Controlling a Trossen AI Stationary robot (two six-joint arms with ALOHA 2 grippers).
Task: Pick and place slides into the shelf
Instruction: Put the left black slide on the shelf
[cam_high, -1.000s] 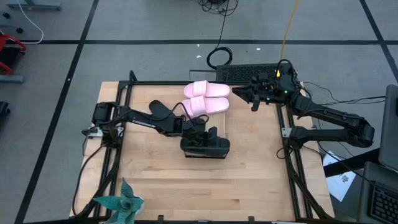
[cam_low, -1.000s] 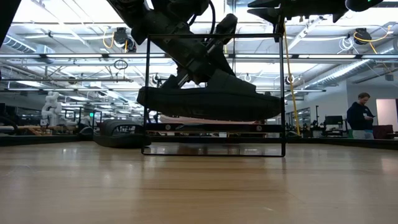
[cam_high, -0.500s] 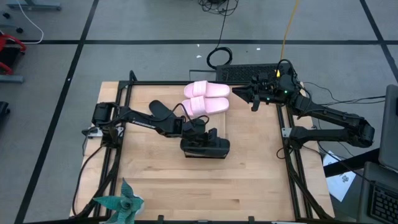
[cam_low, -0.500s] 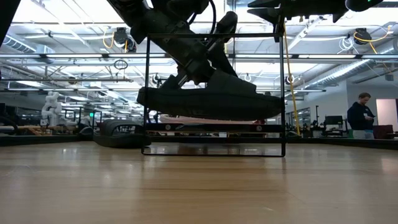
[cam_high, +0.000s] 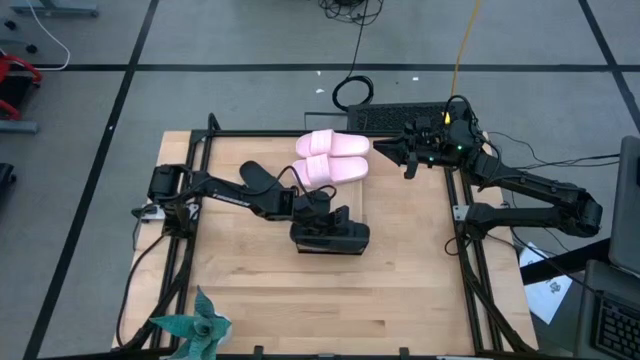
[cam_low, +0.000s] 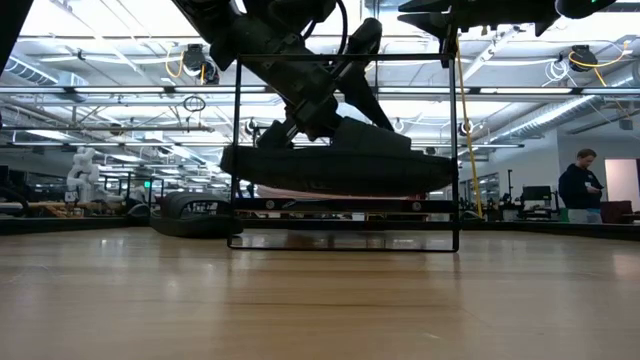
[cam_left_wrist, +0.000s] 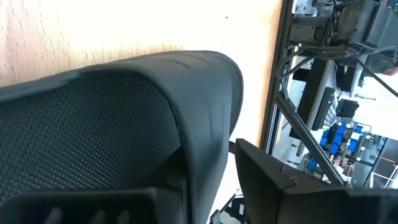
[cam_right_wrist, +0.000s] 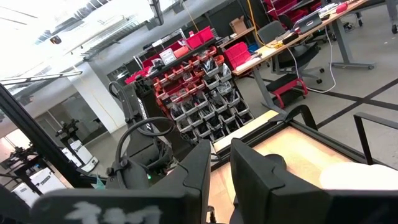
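Hardly budging since a second ago: left tool (cam_high: 318, 213) opening on the black slide (cam_high: 330, 237), level with the shelf (cam_low: 440, 205), release under way. Right tool (cam_high: 397, 152) idling far right.

Pale pink pair of wide-strap slide sandals (cam_high: 333, 157): plain, no pattern. Matte black slide sandal in my left pincer (cam_high: 329, 236): strap shows fine woven mesh texture in left wrist view (cam_left_wrist: 93, 143). Second black slide sandal (cam_high: 258, 177): plain matte. Light-wood counter (cam_high: 260, 290): pale blond planks, faint grain. Thin metal shelf frame (cam_low: 345, 150): dark, near black. My two arms: dark; small green lights glow by right pincer (cam_high: 388, 152). Teal folded paper-like shape (cam_high: 193, 325) at counter's near-left edge. Floor (cam_high: 200, 60): grey, black lines. Yellow cable (cam_high: 464, 40).
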